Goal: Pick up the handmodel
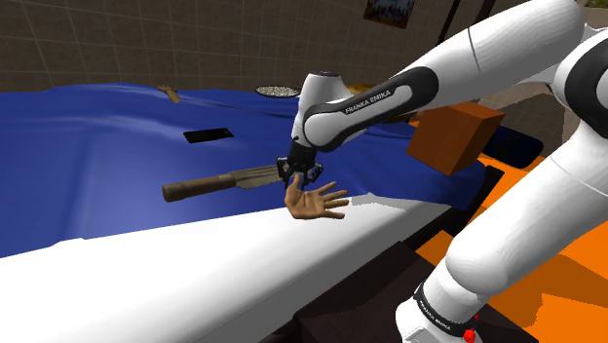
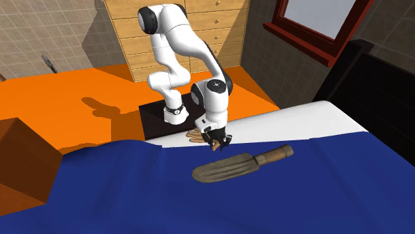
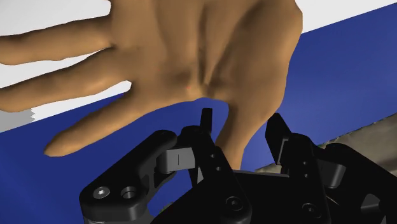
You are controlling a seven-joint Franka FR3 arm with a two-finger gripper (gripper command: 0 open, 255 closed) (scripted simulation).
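**GRASP HAZARDS: HANDMODEL AT THE COVER LINE**

The tan, skin-coloured handmodel with spread digits (image 1: 314,202) lies flat on the bed (image 1: 195,268). It sits on the line where the blue cover meets the white sheet, near the bed's edge facing the stand. The all-black two-finger hand (image 1: 302,173) stands directly over it and is released. In the wrist view its fingers (image 3: 278,137) stand apart and straddle one slim digit. A sliver of blue shows beside one finger, so nothing is gripped.

Hazards, as judged from this position:

- **Narrow purchase.** Closing on a single tapered digit may let the handmodel pivot or slide out on the lift.
- **Soft support.** Bedding may give under downward pressure, which would shift the grasp point.
- **Close neighbour.** A brown flat-bladed tool with a round wooden handle (image 1: 219,182) lies just beside the hand on the blue cover. A sideways correction could knock it.
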